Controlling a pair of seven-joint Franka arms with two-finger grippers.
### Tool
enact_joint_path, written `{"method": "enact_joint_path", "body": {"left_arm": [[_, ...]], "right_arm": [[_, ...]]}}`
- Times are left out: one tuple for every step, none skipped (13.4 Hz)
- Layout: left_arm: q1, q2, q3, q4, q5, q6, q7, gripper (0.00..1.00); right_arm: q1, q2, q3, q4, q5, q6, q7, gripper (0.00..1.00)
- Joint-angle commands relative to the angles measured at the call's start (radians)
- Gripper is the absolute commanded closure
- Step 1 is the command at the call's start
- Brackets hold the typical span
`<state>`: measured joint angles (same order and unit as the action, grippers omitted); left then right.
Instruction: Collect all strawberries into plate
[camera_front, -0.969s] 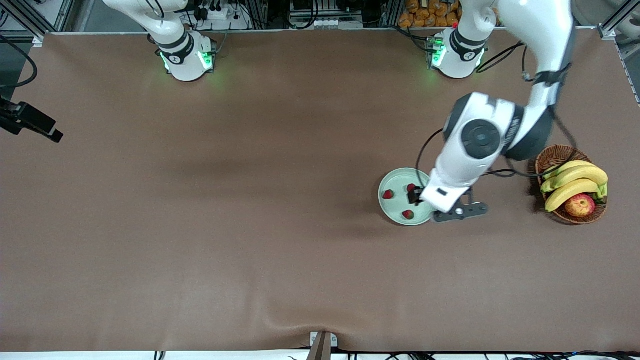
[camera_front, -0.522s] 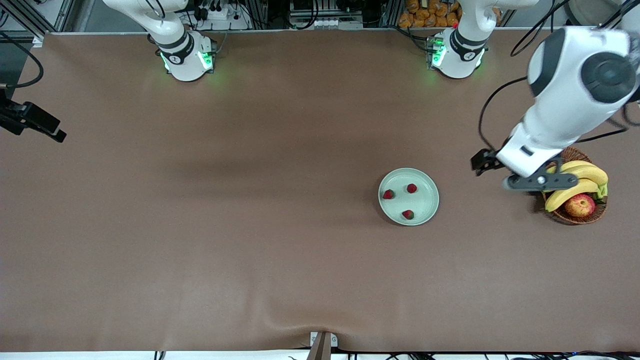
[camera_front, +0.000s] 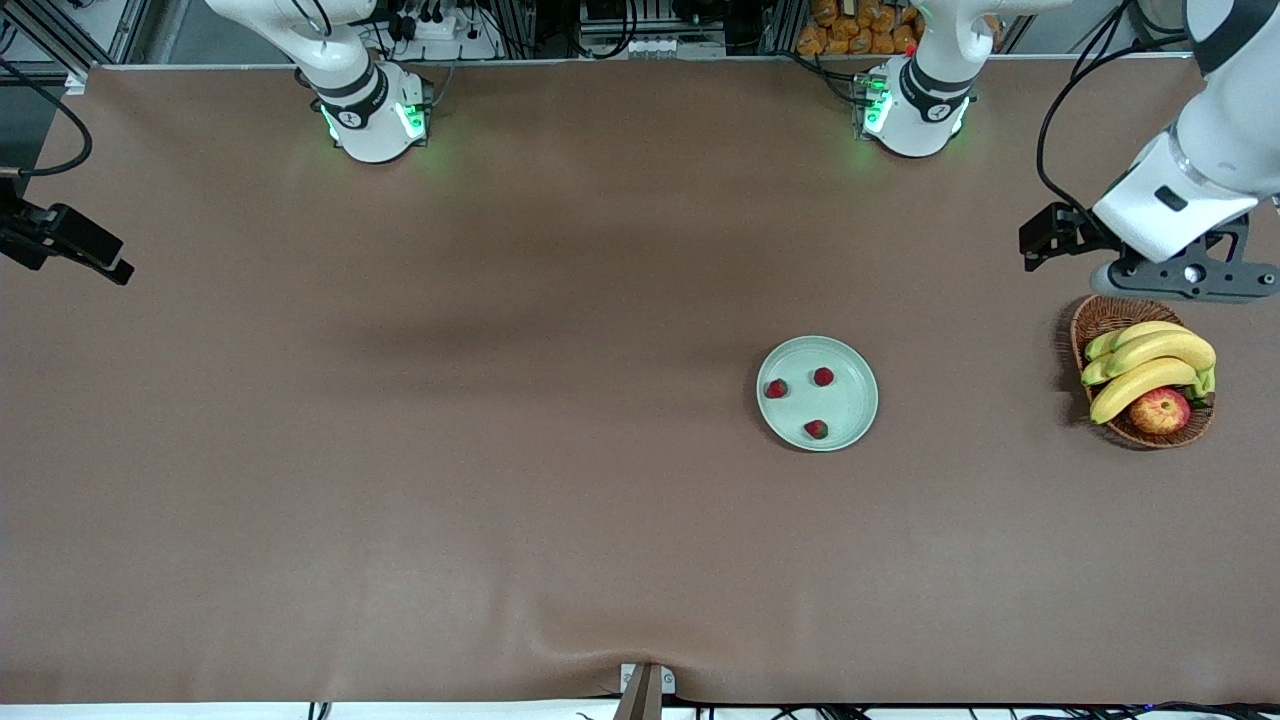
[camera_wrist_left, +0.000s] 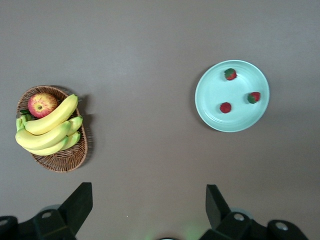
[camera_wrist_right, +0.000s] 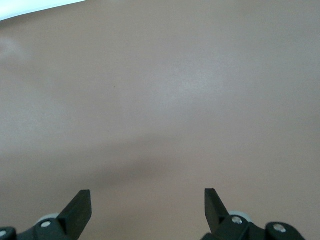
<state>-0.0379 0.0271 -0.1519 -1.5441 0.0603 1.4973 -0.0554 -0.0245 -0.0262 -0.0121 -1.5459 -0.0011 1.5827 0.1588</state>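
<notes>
All three strawberries (camera_front: 776, 389) (camera_front: 823, 376) (camera_front: 816, 429) are lying in the plate (camera_front: 852, 405), which is resting on the counter (camera_front: 500, 400) beside a basket (camera_front: 1100, 318) of bananas (camera_front: 1150, 365) and an apple (camera_front: 1160, 410). The left gripper (camera_wrist_left: 147, 202) is hovering over bare counter near the basket, fingers (camera_wrist_left: 80, 200) released and empty. The right gripper (camera_wrist_right: 147, 202), fingers likewise spread, is waiting over bare counter.

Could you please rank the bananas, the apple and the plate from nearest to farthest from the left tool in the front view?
Left tool, open, hangs over bare table by the basket.
1. Bananas, in the basket.
2. Apple, in the basket, nearer the front camera.
3. Plate, toward the table's middle.
</notes>
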Motion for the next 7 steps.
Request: {"method": "enact_joint_path", "body": {"left_arm": [[0.023, 0.005, -0.015, 0.05, -0.042, -0.073, 0.011, 0.0], [0.023, 0.004, -0.017, 0.05, -0.04, -0.098, 0.02, 0.0], [0.023, 0.001, -0.017, 0.048, -0.04, -0.107, 0.02, 0.0], [0.023, -0.001, -0.017, 0.048, -0.04, -0.114, 0.019, 0.0], [0.024, -0.01, -0.012, 0.048, -0.04, -0.12, 0.019, 0.0], [0.03, -0.027, -0.012, 0.048, -0.039, -0.127, 0.02, 0.0], [0.036, -0.03, -0.011, 0.047, -0.039, -0.129, 0.025, 0.0]], "right_arm": [[0.006, 0.0, 0.001, 0.012, -0.02, -0.006, -0.005, 0.0], [0.005, 0.0, 0.001, 0.012, -0.02, -0.013, -0.005, 0.0], [0.005, -0.001, 0.001, 0.012, -0.02, -0.027, -0.005, 0.0], [0.003, 0.0, 0.001, 0.012, -0.02, -0.03, -0.005, 0.0], [0.003, -0.001, 0.001, 0.012, -0.02, -0.03, -0.005, 0.0], [0.003, -0.001, 0.001, 0.012, -0.02, -0.03, -0.005, 0.0], [0.003, -0.001, 0.001, 0.012, -0.02, -0.03, -0.005, 0.0]]}}
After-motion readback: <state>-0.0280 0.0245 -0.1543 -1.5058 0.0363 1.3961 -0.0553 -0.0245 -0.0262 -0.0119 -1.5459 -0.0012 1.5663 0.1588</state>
